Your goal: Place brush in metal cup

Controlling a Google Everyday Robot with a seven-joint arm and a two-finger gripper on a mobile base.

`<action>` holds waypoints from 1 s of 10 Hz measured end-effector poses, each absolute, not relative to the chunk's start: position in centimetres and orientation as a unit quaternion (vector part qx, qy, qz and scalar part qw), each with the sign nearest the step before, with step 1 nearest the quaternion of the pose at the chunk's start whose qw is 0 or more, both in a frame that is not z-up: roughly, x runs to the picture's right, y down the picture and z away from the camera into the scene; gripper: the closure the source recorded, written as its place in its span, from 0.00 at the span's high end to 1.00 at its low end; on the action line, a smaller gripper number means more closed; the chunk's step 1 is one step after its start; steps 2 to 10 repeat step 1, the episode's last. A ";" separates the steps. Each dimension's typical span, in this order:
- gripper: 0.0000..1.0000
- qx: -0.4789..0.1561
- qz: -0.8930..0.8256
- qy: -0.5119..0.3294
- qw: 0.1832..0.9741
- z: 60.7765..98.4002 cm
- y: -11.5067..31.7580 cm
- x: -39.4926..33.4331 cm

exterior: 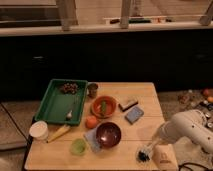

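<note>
The brush is at the table's front right, its black bristle head toward the front edge and its white handle slanting up to the right. My gripper is at the end of the white arm, right at the brush handle; I cannot tell whether it holds it. The metal cup stands upright at the back of the table, beside the green tray's right rim, far up and left of the gripper.
A green tray holds small items at the left. An orange bowl, a dark red bowl, an orange fruit, a green cup, a white cup, a blue sponge and a dark tan-topped block lie between.
</note>
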State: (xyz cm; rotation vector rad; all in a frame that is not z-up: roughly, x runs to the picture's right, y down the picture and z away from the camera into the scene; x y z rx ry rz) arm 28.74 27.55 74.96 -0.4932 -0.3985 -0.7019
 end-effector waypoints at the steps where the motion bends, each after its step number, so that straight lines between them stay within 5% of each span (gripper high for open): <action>1: 0.00 -0.237 -0.340 -0.193 0.889 74.8 27.4 28.6; 10: 0.00 -0.237 -0.340 -0.193 0.889 74.8 27.4 28.6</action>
